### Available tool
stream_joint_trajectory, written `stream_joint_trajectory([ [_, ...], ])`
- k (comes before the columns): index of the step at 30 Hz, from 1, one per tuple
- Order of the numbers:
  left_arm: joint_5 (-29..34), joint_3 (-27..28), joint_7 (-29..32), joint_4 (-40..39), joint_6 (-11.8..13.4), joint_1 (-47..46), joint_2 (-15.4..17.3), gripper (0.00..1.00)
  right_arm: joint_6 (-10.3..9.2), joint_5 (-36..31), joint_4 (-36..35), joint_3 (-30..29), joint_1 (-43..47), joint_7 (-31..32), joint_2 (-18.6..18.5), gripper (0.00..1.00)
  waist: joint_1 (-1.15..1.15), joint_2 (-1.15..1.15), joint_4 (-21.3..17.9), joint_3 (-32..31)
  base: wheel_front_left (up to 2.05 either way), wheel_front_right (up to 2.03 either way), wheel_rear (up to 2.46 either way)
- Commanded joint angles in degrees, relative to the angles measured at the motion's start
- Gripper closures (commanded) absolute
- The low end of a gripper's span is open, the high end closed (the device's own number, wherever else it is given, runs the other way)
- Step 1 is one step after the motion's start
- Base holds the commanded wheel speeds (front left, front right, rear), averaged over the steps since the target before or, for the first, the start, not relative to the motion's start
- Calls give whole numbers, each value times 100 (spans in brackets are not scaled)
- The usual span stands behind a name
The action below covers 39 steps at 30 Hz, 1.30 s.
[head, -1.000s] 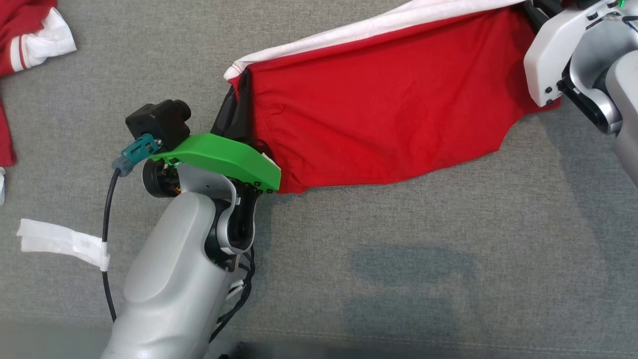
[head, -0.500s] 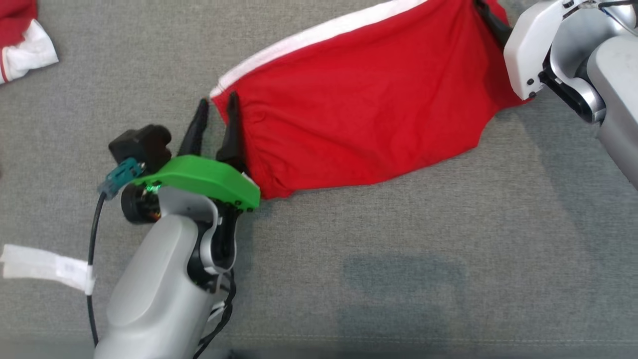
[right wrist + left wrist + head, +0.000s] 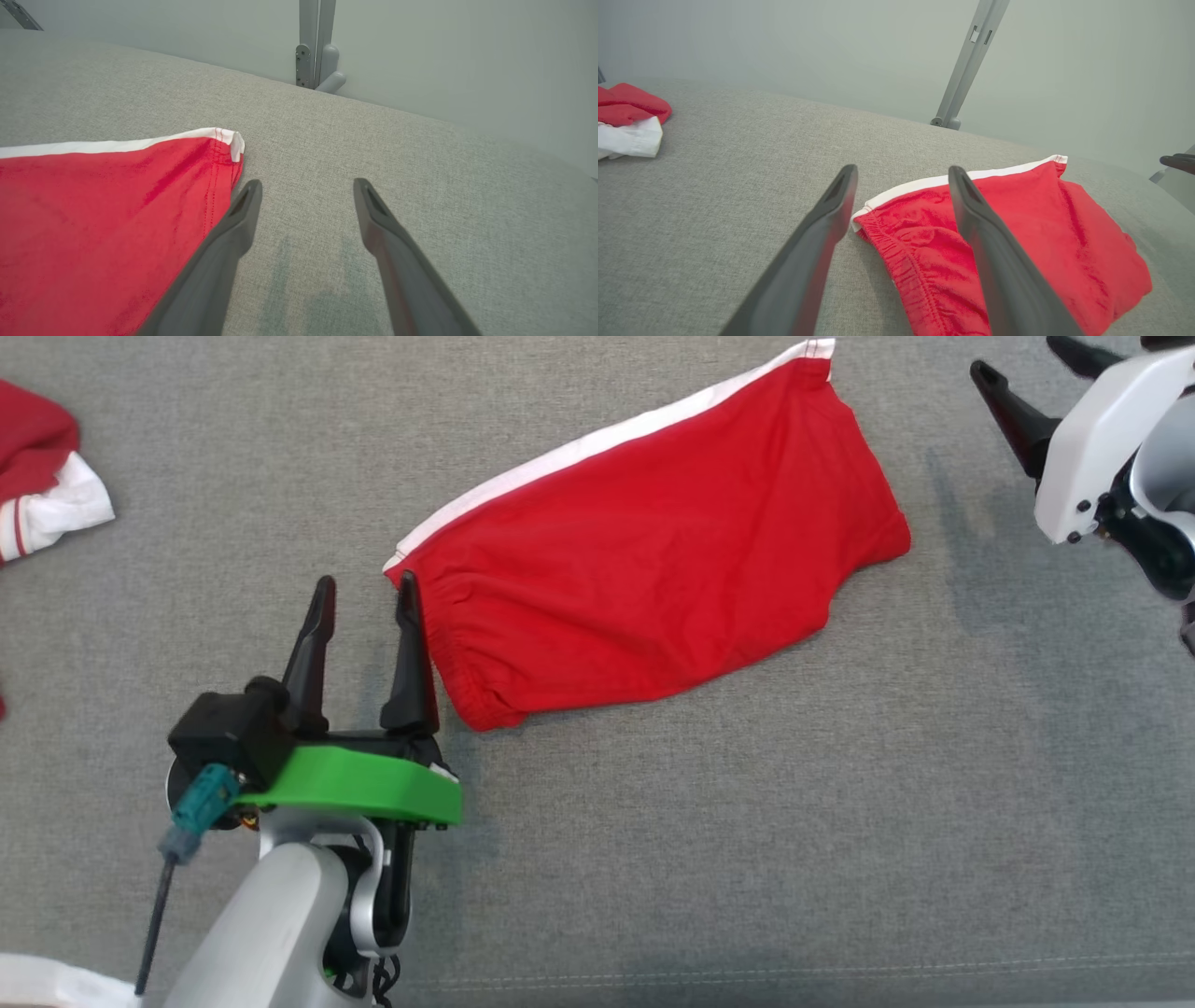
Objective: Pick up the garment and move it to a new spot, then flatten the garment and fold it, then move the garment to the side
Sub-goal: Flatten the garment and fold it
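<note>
Left tool (image 3: 366, 581), nearest the robot, with both dark fingers spread wide and gripping nothing; it points away from the robot across the grey counter (image 3: 747, 859). The red shorts (image 3: 653, 569) lie loose and nearly flat on the counter, directly to the right of this tool. The gathered waistband (image 3: 446, 658) sits just beside the tool's right finger, and in the left wrist view the waistband corner falls between the two fingers; whether the finger touches cloth cannot be told. The long axis of the shorts runs on a diagonal, from the waistband at the near left to the leg hem (image 3: 826, 355) at the far right, with a white stripe (image 3: 597, 443) along the far edge. Right tool (image 3: 1016, 355), likewise wide open and empty, stands beyond the hem end and to its right, clear of the cloth with bare counter between. The left tool is thus the nearer to the shorts, each arm facing one end of the axis. A fold end to end would probably start with a grip at the waistband. A second red-and-white garment (image 3: 47, 485) lies well apart at the far left.
</note>
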Motion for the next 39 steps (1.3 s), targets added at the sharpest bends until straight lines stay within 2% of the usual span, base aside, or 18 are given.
stream_joint_trajectory([
  [1,185,-66,-99,-156,40,84,18,0,0,9,166,-327,183,30,280,0,0,0,128,48,0,0,0],
  [5,595,-197,-262,-316,33,86,-17,0,0,-257,516,-782,327,123,759,0,0,0,352,198,0,0,0],
  [12,889,-211,-342,-199,-252,140,-268,0,0,-1023,1080,-1288,190,395,1355,0,0,0,718,437,0,0,0],
  [19,1074,93,-344,-93,-443,221,-559,0,0,-1488,1406,-1590,234,650,1623,0,0,0,856,503,0,0,0],
  [26,1241,431,-346,51,-675,327,-788,0,8,-1473,1378,-1804,392,852,1973,2,0,0,785,422,0,0,0],
  [27,1258,474,-345,73,-707,338,-807,0,8,-1465,1349,-1800,425,867,1976,65,0,0,759,397,0,0,0],
  [28,1284,514,-345,90,-731,345,-828,0,8,-1443,1317,-1802,455,880,1979,100,0,0,730,372,0,0,0],
  [33,1372,727,-346,212,-859,492,-854,0,-6,-1288,1278,-2001,719,764,2019,100,0,0,442,98,0,0,0],
  [39,1483,924,-346,380,-1096,878,-636,0,-7,-768,1269,-2383,1296,564,2099,100,0,0,-62,-470,0,0,0],
])
